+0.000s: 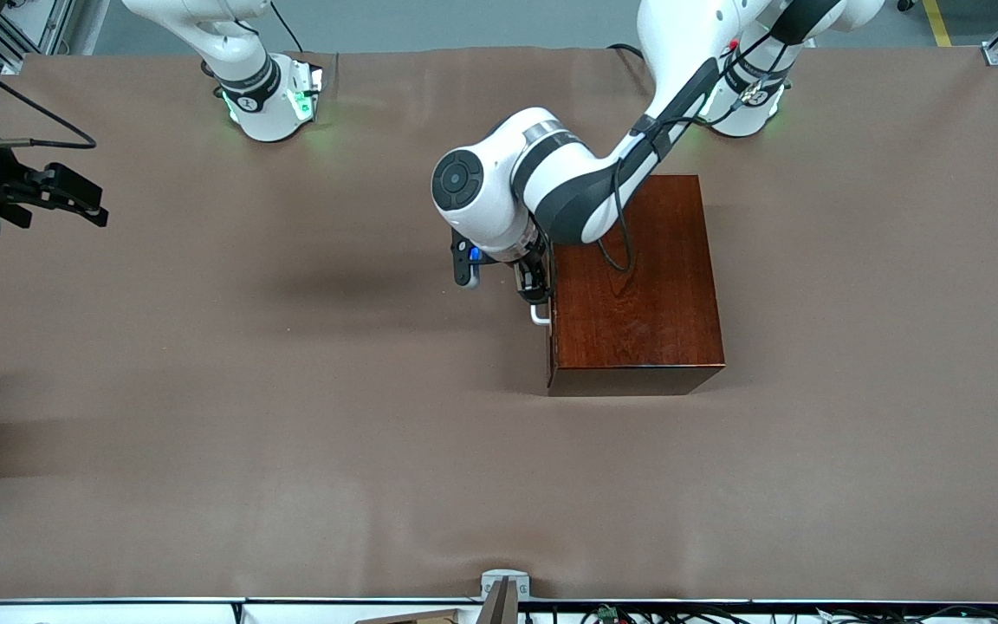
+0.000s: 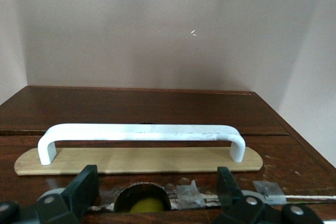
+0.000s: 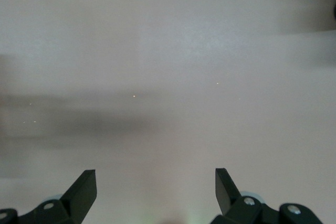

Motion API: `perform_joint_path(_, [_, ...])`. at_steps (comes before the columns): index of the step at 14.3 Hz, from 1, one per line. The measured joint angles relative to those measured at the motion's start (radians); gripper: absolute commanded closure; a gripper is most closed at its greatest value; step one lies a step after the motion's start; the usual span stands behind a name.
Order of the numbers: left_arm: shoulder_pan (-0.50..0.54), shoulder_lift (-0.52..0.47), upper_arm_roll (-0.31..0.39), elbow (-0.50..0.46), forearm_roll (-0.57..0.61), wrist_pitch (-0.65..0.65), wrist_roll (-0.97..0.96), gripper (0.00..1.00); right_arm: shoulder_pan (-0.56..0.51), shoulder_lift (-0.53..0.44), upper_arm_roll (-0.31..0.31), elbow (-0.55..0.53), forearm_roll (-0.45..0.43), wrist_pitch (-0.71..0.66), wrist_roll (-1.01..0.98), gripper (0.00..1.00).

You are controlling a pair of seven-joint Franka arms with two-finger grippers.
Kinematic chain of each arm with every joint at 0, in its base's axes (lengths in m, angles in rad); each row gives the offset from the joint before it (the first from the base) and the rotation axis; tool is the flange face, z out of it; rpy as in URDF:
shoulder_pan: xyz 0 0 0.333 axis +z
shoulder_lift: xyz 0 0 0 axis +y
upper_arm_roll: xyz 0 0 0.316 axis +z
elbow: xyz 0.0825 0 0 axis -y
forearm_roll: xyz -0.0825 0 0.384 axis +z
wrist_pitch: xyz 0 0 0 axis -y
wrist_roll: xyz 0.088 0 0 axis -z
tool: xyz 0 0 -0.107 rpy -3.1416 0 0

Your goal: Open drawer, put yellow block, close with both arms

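The dark reddish-brown box (image 1: 638,295) stands mid-table, toward the left arm's end. The drawer looks shut, and its white bar handle (image 1: 540,314) sticks out of the box's front. In the left wrist view the handle (image 2: 142,134) sits on a pale wood plate (image 2: 136,161). My left gripper (image 1: 534,279) is open and empty right in front of the drawer, close to the handle, its fingers (image 2: 86,186) apart. A bit of yellow (image 2: 146,206), perhaps the yellow block, shows through a round hole in the box's front. My right gripper (image 1: 87,206) is open and empty (image 3: 156,179) over bare table.
The brown table cover (image 1: 291,390) is bare around the box. The right arm waits at its own end of the table, far from the box. The left arm's wrist (image 1: 499,186) hangs over the table beside the box.
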Motion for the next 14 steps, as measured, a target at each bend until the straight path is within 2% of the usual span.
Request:
perform_joint_path(2, [0.001,0.0,-0.001,0.0,0.0,0.008,-0.009,0.0,0.0,0.0,-0.003,0.003,-0.002,0.0,0.0,0.0])
perform_joint_path(6, [0.013,-0.017,0.002,0.0,0.006,0.157,-0.102,0.0,-0.009,0.0,-0.009,0.019,-0.001,-0.001,0.002,0.0])
perform_joint_path(8, [0.026,-0.041,0.004,0.001,0.006,0.192,-0.136,0.0,-0.008,0.0,-0.008,0.019,-0.001,-0.001,0.002,0.0])
perform_joint_path(12, [0.112,-0.166,0.011,0.007,-0.019,0.187,-0.247,0.0,-0.007,0.001,-0.005,0.019,-0.001,-0.002,0.002,0.0])
perform_joint_path(14, [0.205,-0.268,0.015,0.006,-0.072,0.117,-0.311,0.0,-0.006,0.001,-0.005,0.019,-0.001,-0.002,0.002,0.0])
